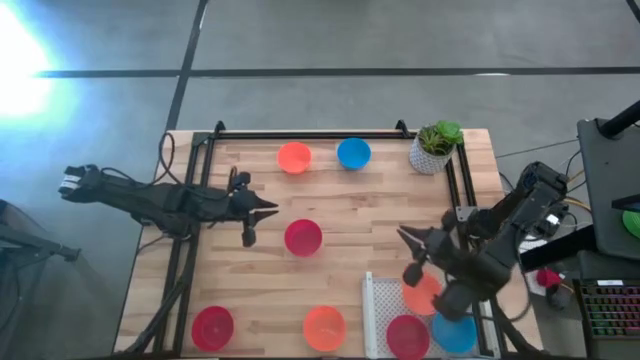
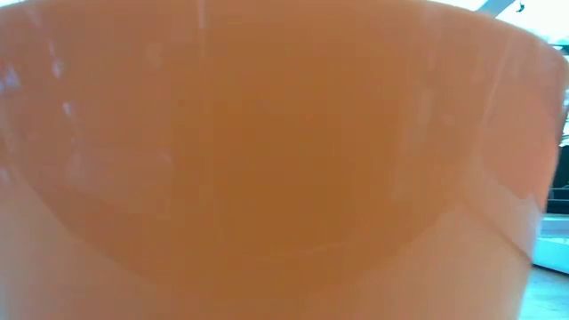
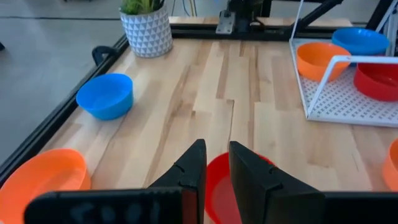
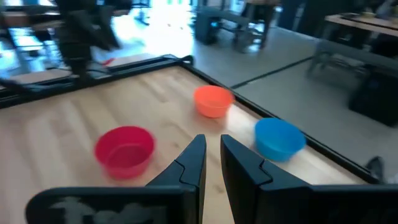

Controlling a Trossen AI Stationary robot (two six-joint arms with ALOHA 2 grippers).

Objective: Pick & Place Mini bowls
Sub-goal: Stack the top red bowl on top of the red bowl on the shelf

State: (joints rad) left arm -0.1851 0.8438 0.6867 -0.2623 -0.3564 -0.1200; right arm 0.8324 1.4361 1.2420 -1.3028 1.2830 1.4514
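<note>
Several mini bowls stand on their bases on the wooden table. An orange one (image 1: pixel 293 157) and a blue one (image 1: pixel 353 153) are at the far edge, and a red one (image 1: pixel 303 237) is in the middle. Another red (image 1: pixel 212 326) and another orange (image 1: pixel 324 326) sit at the near edge. My left gripper (image 1: pixel 272 207) (image 3: pixel 216 149) hovers just left of the middle red bowl (image 3: pixel 214 186), shut but for a slim gap, holding nothing. My right gripper (image 1: pixel 403 235) (image 4: pixel 212 142) hangs above the table near the tray, shut and holding nothing, pointing toward the far-left bowls.
A white wire tray (image 1: pixel 372 310) at the near right holds an orange (image 1: pixel 420 296), a red (image 1: pixel 407 335) and a blue bowl (image 1: pixel 455 333). A white pot with a green plant (image 1: pixel 435 148) stands at the far right corner. An orange bowl (image 2: pixel 267 160) fills the low view.
</note>
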